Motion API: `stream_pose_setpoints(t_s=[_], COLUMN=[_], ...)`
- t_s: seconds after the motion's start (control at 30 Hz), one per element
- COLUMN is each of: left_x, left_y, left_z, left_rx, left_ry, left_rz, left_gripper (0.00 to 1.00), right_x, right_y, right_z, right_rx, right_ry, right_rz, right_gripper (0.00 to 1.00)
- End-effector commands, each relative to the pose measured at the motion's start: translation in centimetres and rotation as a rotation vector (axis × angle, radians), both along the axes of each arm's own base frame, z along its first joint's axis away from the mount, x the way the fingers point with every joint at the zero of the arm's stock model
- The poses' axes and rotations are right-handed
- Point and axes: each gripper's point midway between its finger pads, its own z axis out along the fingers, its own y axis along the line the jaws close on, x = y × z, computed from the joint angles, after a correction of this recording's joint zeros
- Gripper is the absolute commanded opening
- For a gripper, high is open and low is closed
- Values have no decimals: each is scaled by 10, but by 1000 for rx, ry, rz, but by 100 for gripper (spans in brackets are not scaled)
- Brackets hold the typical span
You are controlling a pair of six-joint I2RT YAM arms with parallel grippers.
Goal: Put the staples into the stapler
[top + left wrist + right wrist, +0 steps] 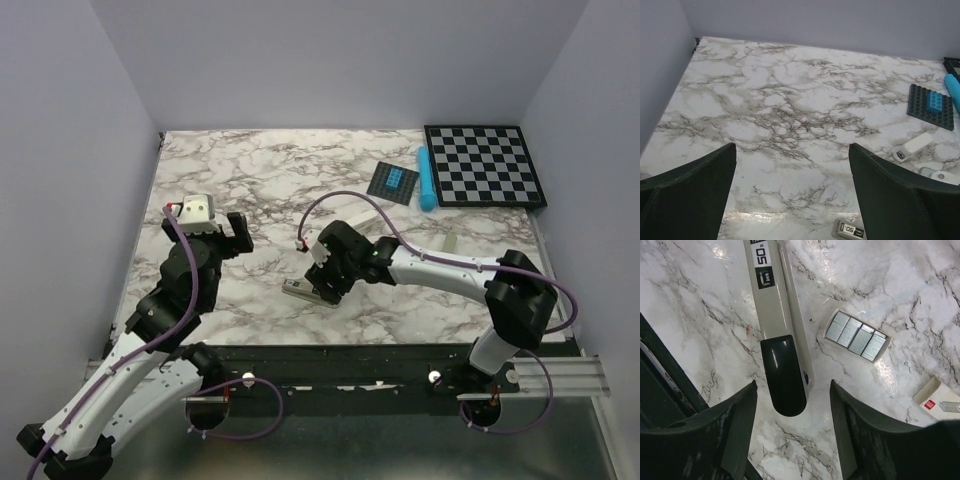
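The stapler (775, 315) is a long grey bar with a glossy black end and a "50" label, lying flat on the marble table. My right gripper (793, 390) is open just above it, a finger on each side of the black end and touching neither side. A silvery block of staples (856, 335) lies loose to the right of the stapler. Their small white cardboard box (932, 399) sits further right. In the top view the right gripper (325, 283) hangs over the stapler (298, 290) near the front edge. My left gripper (792, 145) is wide open and empty over bare marble, left of the stapler (850, 230).
At the back right stand a checkerboard (485, 165), a dark studded plate with a blue brick (393, 181) and a blue cylinder (427, 178). A pale bar (452, 243) lies behind the right arm. The black front rail (380, 355) runs close to the stapler.
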Motion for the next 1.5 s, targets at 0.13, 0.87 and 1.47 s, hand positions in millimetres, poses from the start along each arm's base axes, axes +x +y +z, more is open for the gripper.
stream_pose_setpoints(t_s=[0.13,0.87,1.47], left_x=[-3,3,7], left_y=[29,38,41], left_z=[0,-11,-16], left_rx=[86,76,47], left_ry=[-62,-49,-35], left_rz=[95,105,99], left_gripper=[99,99,99], right_x=[-10,-25,-32], right_y=[-7,-23,-47], right_z=[-17,-94,-135], right_rx=[-179,-384,-637], right_ry=[23,64,62], right_rz=[58,30,-70], right_gripper=[60,2,1])
